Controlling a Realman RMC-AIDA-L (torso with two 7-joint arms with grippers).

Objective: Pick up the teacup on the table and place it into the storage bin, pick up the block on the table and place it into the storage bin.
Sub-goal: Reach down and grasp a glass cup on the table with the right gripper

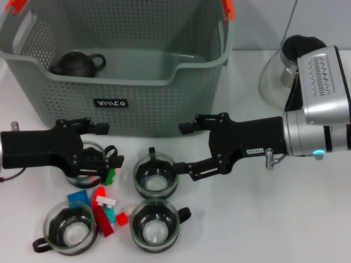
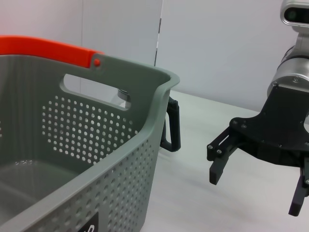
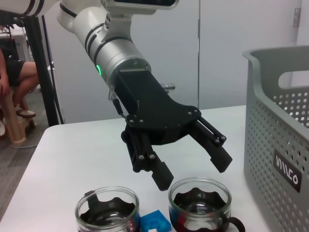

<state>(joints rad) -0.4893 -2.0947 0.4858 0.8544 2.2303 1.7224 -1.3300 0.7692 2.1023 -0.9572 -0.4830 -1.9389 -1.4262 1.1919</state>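
Observation:
Several glass teacups with black bases stand in front of the storage bin (image 1: 164, 109). My left gripper (image 1: 107, 161) hangs open just above one teacup (image 1: 82, 179); the right wrist view shows this left gripper (image 3: 193, 170) with its jaws spread over that teacup (image 3: 199, 203). A second teacup (image 1: 155, 176) sits between the two grippers. My right gripper (image 1: 186, 149) is open beside it and holds nothing; the left wrist view shows it too (image 2: 256, 191). Coloured blocks lie among the cups: a blue block (image 1: 77, 196), a red block (image 1: 101, 215) and a green block (image 1: 111, 175).
A dark teapot (image 1: 77, 64) lies inside the bin at its left. A glass carafe (image 1: 277, 76) with a black handle stands right of the bin. Two more teacups (image 1: 154, 222) (image 1: 69, 229) sit near the table's front edge.

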